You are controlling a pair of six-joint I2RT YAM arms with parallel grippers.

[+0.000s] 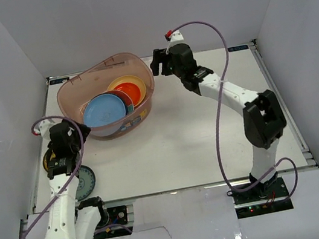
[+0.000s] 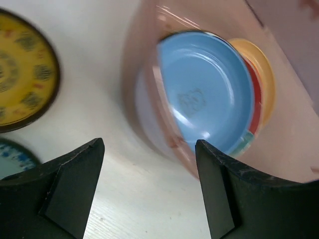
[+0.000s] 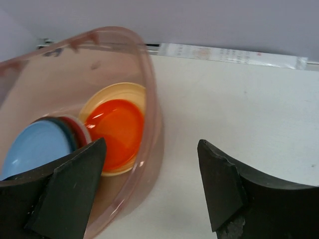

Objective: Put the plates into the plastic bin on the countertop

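A yellow patterned plate (image 2: 22, 69) and a grey-teal plate (image 1: 85, 182) lie flat on the white countertop (image 1: 198, 131) by the left gripper (image 2: 149, 149), which is spread and empty. Beyond, the translucent pinkish plastic bin (image 1: 103, 64) holds a glossy blue plate (image 1: 104, 109) and an orange plate (image 1: 131, 91); the right gripper (image 3: 149, 149), likewise spread, hangs beside its rim.

Colour log. We record the bin (image 1: 89, 81) as translucent pinkish-brown, its contents tinted through the wall. Inside it:
- The blue plate (image 1: 104, 109) is plain light blue with a faint moulded mark at centre.
- The orange-red plate (image 1: 133, 91) is glossy and unpatterned.
- The tan-yellow plate (image 1: 118, 81) is plain.
- The rims (image 3: 75, 130) beside the blue read dark teal, red and cream.

Against the white countertop (image 1: 181, 140) we note two more:
- The yellow plate (image 2: 22, 79) has ochre medallions and a dark brown edge.
- The grey-teal plate (image 1: 85, 182) has blue speckling.
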